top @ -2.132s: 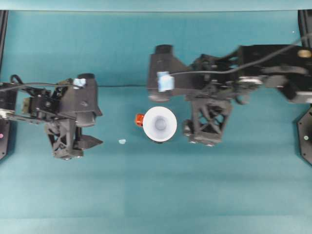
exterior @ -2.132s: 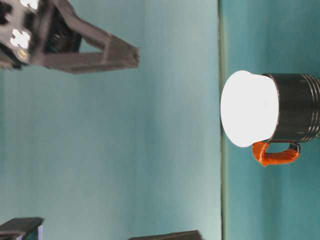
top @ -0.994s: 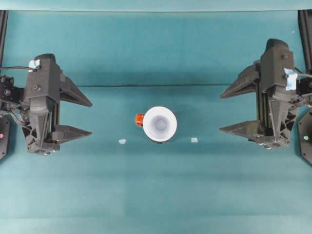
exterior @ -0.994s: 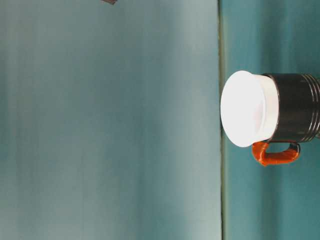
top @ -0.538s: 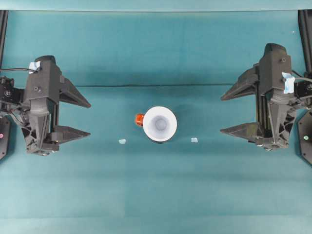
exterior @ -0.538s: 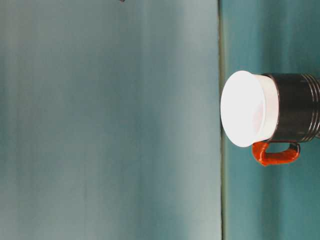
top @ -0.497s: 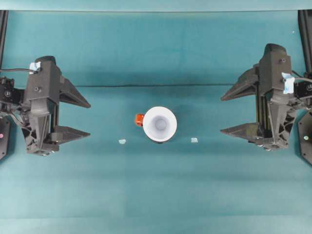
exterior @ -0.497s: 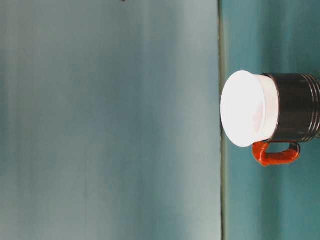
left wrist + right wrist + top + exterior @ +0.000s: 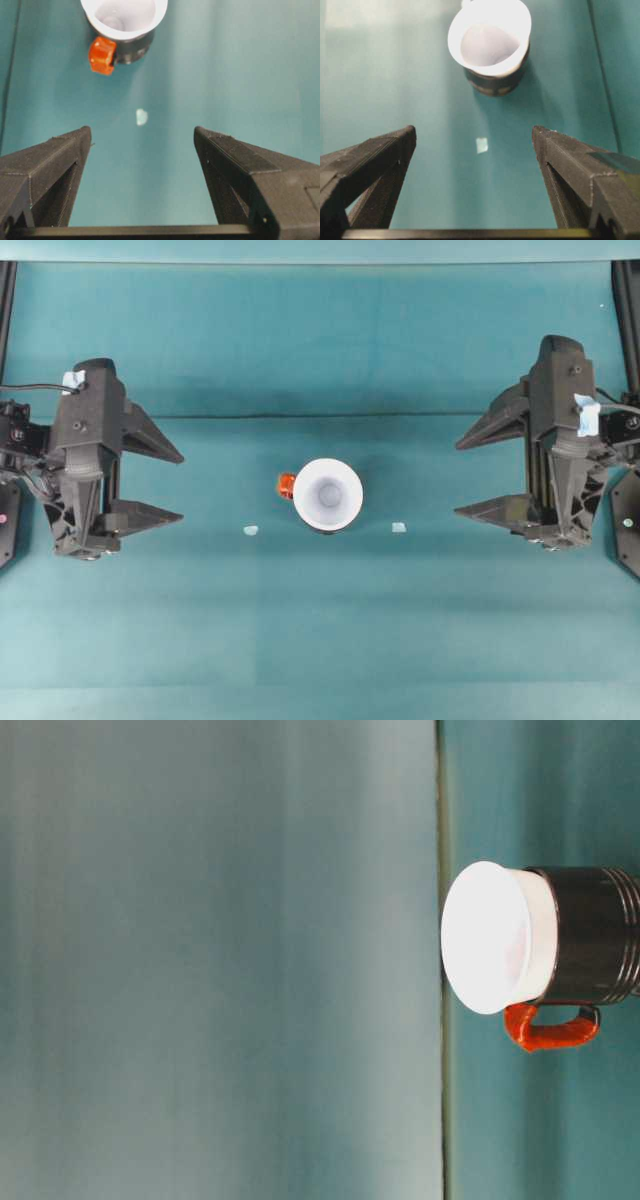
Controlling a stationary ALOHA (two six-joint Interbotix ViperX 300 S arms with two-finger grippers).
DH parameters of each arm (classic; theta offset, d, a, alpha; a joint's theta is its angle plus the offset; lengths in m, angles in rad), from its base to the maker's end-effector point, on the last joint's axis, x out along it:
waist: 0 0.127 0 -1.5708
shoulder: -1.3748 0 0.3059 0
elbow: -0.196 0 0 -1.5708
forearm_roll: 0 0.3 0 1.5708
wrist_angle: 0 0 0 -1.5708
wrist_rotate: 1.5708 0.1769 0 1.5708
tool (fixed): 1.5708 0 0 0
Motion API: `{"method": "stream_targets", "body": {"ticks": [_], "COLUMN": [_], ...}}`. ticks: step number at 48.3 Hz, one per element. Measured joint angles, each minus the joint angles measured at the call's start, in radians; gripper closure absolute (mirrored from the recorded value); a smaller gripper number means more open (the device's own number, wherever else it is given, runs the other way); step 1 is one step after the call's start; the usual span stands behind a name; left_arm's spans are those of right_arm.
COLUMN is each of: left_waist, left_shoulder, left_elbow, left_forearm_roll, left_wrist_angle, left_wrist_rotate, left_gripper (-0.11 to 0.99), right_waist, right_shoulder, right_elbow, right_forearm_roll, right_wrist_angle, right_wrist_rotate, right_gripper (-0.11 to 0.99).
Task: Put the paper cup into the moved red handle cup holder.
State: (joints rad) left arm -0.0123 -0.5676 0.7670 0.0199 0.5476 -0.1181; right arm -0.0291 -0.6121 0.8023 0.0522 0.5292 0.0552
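The white paper cup (image 9: 328,493) sits upright inside the black red handle cup holder (image 9: 592,948) at the table's middle; its rim (image 9: 486,938) stands above the holder's top. The orange-red handle (image 9: 286,486) points toward the left arm. Both wrist views look at the nested pair from afar: paper cup (image 9: 125,15) with holder (image 9: 131,48), and paper cup (image 9: 489,40) with holder (image 9: 496,82). My left gripper (image 9: 178,486) stands open at the far left, well away from the cup. My right gripper (image 9: 462,476) stands open at the far right, equally apart. Nothing lies between either pair of fingers.
Two small pale scraps lie on the teal cloth, one left of the holder (image 9: 251,530) and one right of it (image 9: 399,527). A seam in the cloth (image 9: 320,417) runs across behind the holder.
Two seconds ago the right arm hung over the cup and the left stood nearer. Both have drawn back to the table's sides and stay nearly still. The cup has not moved.
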Motion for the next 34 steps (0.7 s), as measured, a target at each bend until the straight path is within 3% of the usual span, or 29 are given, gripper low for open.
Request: {"method": "stream_targets", "body": {"ticks": [10,34], "left_waist": [0.000,-0.003], "left_shoulder": [0.002,0.003], "left_elbow": [0.009,0.015], "left_forearm_roll": [-0.002,-0.002], "left_wrist_angle": [0.000,-0.046], "left_wrist_rotate": [-0.051,-0.051], "left_gripper": [-0.01,-0.01], "right_waist": [0.000,0.002], "right_shoulder": [0.000,0.000], "right_elbow": [0.009,0.026], "right_forearm_roll": [0.000,0.002], "right_wrist_angle": [0.002,0.000], "right_wrist_rotate": [0.000,0.000], "right_gripper": [-0.01,-0.01]}}
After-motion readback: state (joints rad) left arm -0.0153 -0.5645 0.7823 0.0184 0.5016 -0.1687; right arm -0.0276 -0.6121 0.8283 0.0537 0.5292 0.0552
